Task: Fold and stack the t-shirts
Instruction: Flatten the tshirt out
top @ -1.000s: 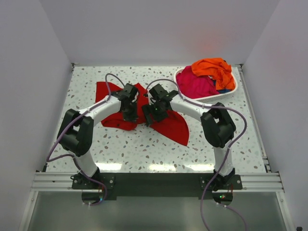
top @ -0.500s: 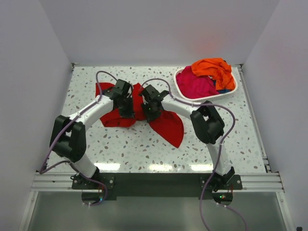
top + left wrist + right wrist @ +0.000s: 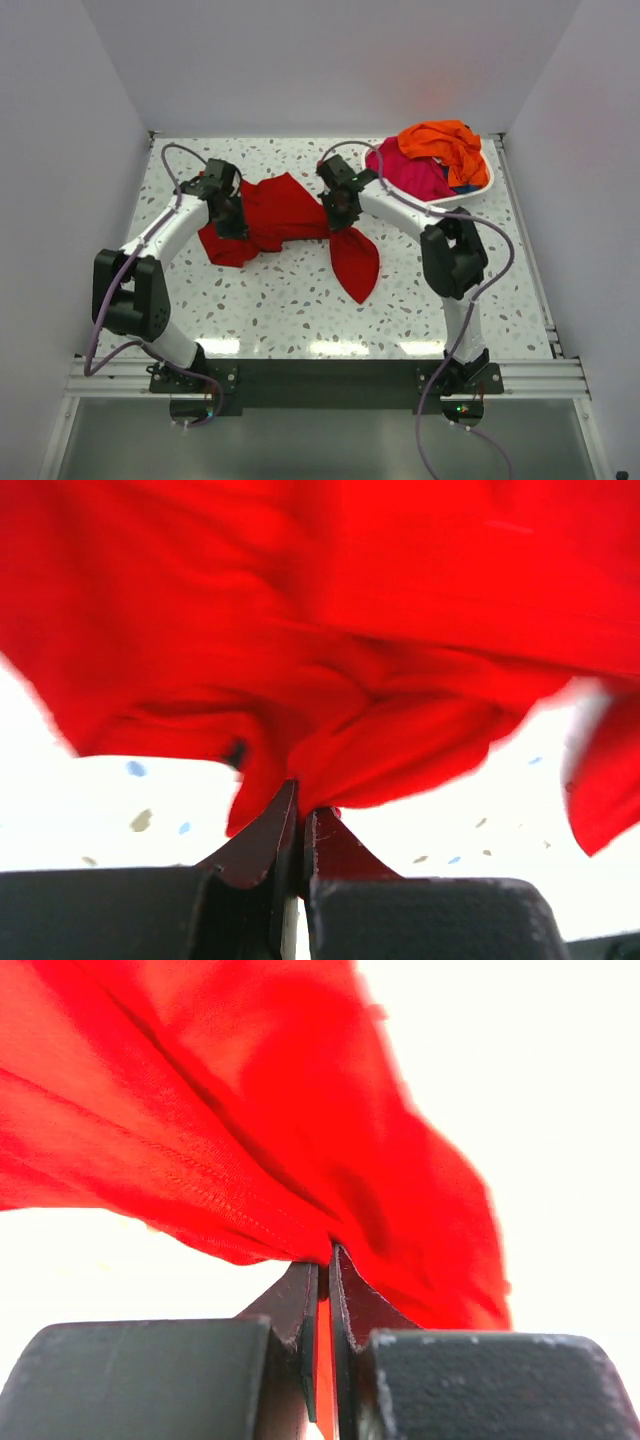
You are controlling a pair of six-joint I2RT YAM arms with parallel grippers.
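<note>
Lab cell: white walls, speckled table, aluminium rail

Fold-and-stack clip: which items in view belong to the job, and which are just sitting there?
Part of the job: deep red t-shirt, pinched by the left gripper and the right gripper; magenta-pink t-shirt; orange t-shirt.
Just there: white basket holding the pink and orange shirts; speckled table.

Our left arm and right arm stretch forward, elbows out; left claw and right claw each clamp tight on the deep red t-shirt.
</note>
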